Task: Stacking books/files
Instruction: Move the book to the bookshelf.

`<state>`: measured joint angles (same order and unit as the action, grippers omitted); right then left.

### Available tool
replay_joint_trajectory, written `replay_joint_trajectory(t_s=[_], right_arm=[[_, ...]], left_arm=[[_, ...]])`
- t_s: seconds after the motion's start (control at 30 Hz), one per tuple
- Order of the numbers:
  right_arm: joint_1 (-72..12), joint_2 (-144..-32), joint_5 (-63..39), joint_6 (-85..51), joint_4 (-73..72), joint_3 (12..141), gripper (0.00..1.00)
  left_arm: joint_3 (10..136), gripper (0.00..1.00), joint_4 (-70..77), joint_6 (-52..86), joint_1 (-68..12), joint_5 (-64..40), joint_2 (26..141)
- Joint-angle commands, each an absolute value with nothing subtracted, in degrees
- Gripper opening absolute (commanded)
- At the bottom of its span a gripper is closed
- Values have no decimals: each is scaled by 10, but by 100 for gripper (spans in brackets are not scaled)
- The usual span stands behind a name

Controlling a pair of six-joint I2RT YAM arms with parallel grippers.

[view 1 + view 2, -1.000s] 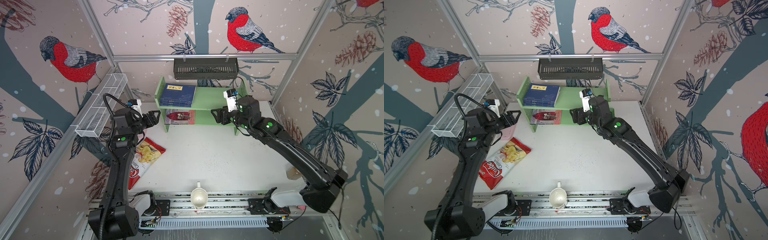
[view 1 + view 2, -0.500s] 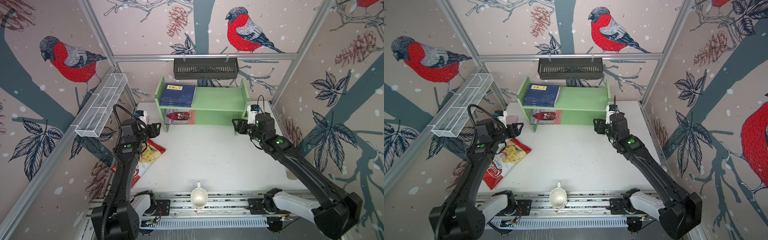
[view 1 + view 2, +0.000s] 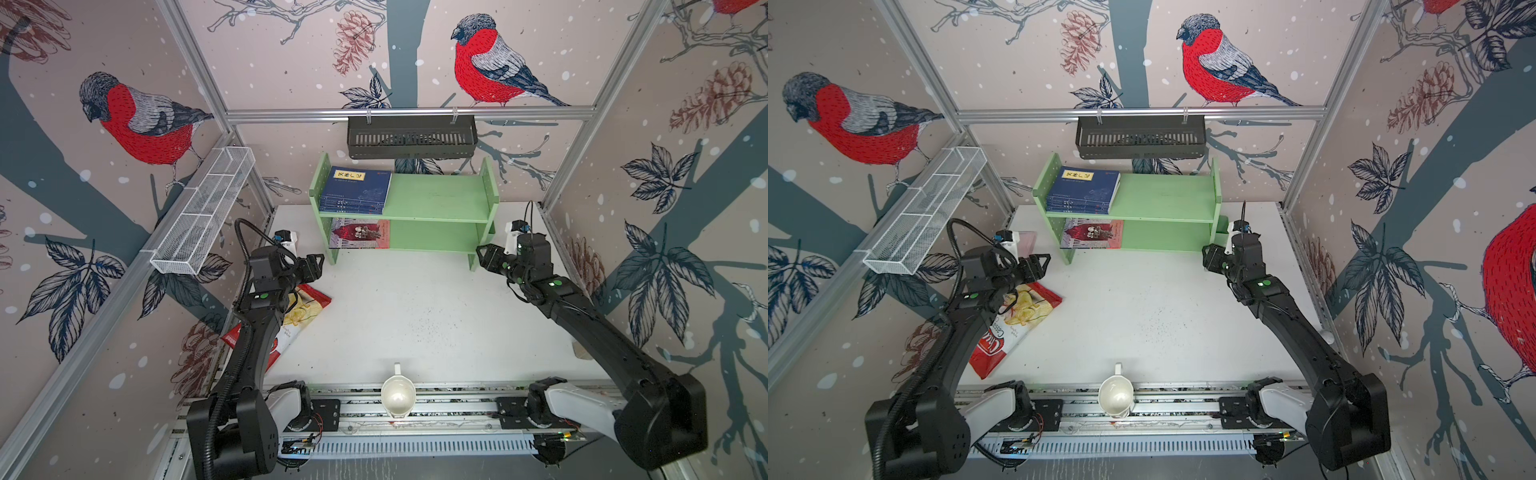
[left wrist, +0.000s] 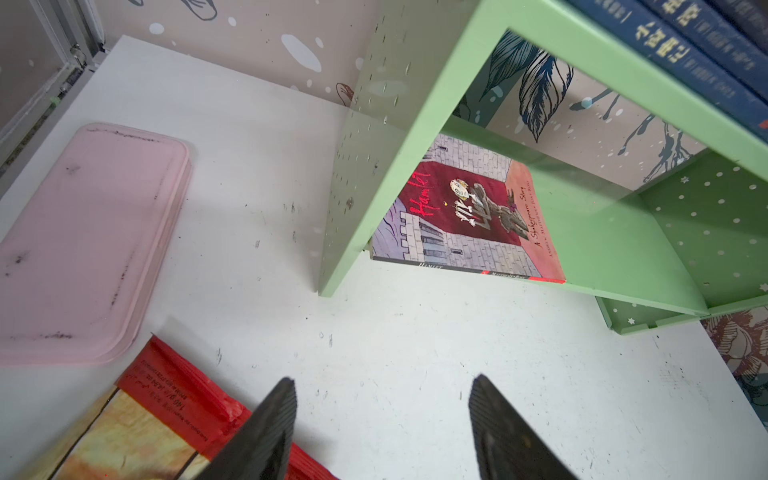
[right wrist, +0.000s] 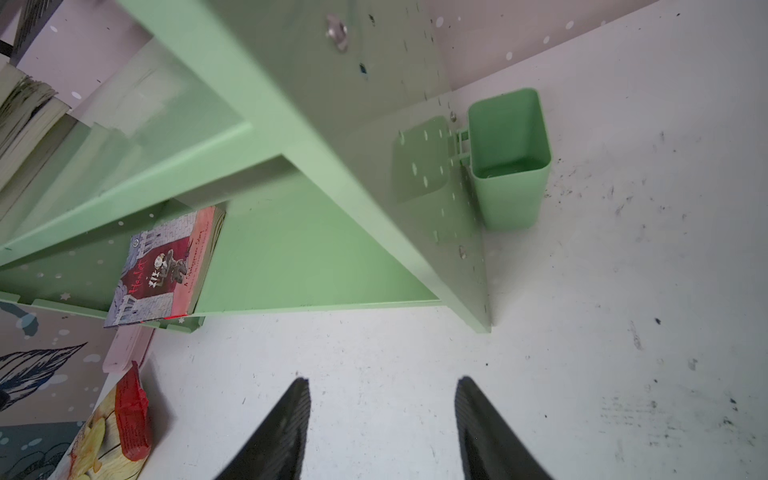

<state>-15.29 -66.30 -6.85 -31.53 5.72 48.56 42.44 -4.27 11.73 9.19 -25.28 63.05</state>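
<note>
I see green shelf unit (image 3: 440, 195) at back of white tabletop (image 3: 415, 316). Behind shelf, wall (image 3: 291, 62) papered with red-breasted birds, pine cones and dark branches; same paper on the walls at either side. Aluminium rail (image 3: 407, 113) crosses above shelf, black slotted basket (image 3: 411, 139) hanging from it. White wire basket (image 3: 203, 216) on frame off shelf's left end. Small green cup (image 5: 509, 166) clipped to shelf's end panel. Tabletop before shelf scuffed, dark-specked. Light even.

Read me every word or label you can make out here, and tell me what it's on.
"Hamlet" and "A Shakespeare Story": on the pink book, cover.
"HAMLET": its spine.
"140 g": on the crisp bag; its brand is partly hidden.
Too small to read: the Chinese titles on the navy books, and the pink book's author line.
</note>
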Motion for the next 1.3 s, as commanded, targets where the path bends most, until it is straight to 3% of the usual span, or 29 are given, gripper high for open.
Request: replay_joint_trajectory(t_s=[0.0,0.27,0.37,0.67,0.83,0.93,1.07,1.2,1.27], right_arm=[[-149,-660,-72,-318,0,476,65],[-106,-664,-13,-315,-20,470,92],[-92,-671,-4,-307,-30,471,95],[-82,-649,-80,-288,-40,450,93],[-169,-614,-44,-253,-10,451,86],[-241,-600,-8,-238,11,468,81],[-308,-596,-3,-237,13,478,76],[-345,-607,14,-244,14,487,76],[-353,-610,18,-248,4,483,77]], left_arm=[[415,72,2,120,93,-218,624],[378,88,82,144,93,-142,628],[356,97,130,140,93,-136,635],[353,94,142,139,102,-173,677],[388,82,66,223,103,-299,700],[392,69,76,262,103,-380,708],[378,42,95,313,103,-388,735],[381,3,128,321,103,-389,780],[392,0,143,338,103,-409,810]])
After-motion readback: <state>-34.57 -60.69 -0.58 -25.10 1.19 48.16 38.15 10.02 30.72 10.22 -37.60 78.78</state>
